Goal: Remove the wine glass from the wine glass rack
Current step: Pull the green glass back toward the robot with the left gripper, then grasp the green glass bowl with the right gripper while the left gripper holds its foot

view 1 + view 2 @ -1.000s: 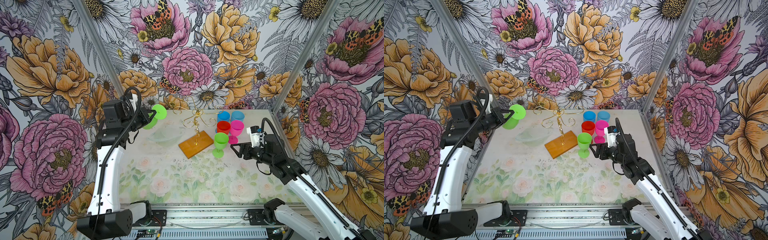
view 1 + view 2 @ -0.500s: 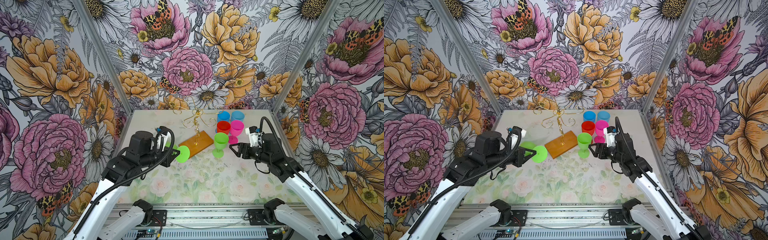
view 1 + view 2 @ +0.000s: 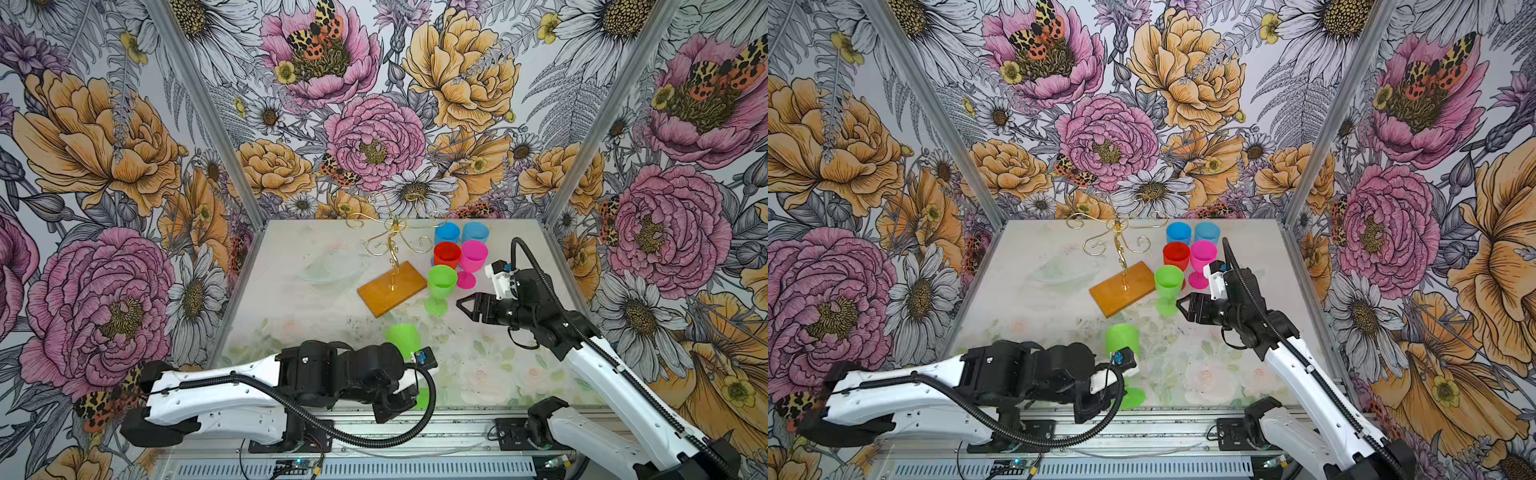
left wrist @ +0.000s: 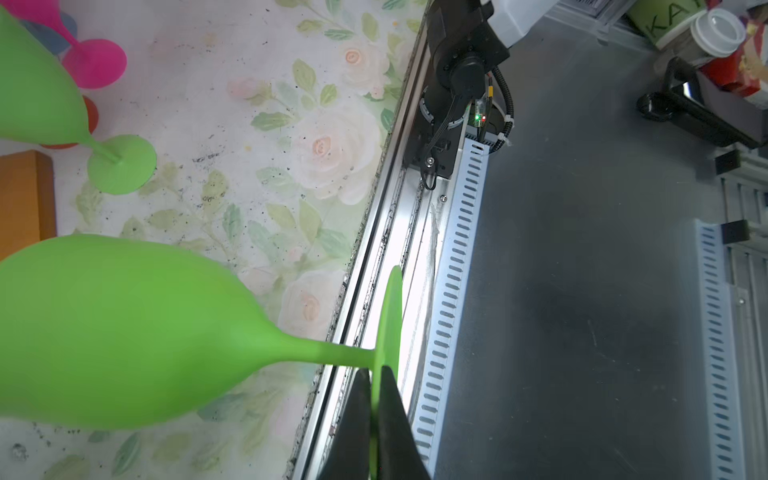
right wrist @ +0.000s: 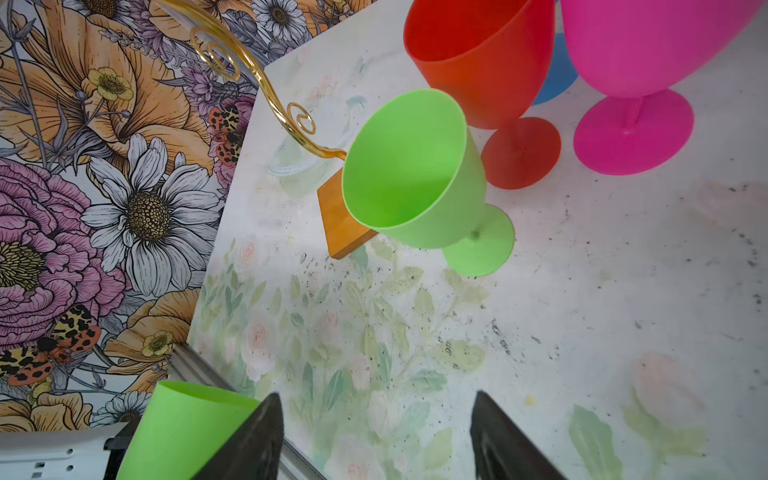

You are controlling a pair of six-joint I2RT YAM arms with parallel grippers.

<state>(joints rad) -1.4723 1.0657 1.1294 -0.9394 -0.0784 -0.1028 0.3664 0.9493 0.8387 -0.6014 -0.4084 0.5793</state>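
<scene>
Wine glass (image 4: pixel 124 332) came forward in left tool (image 4: pixel 375 374); a cup (image 4: pixel 681 25) reads "KAY".

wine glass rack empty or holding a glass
Empty: no glass hangs on the wine glass rack; its gold arms are bare. The left gripper is shut on the foot of a green wine glass, well clear of it.

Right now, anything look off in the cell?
Mainly the green wine glass: the left gripper pinches it only by the thin edge of its foot, right at the table's front edge, apart from the five glasses standing by the wine glass rack. The rack's arms are bare. Nothing looks spilled or broken.
</scene>
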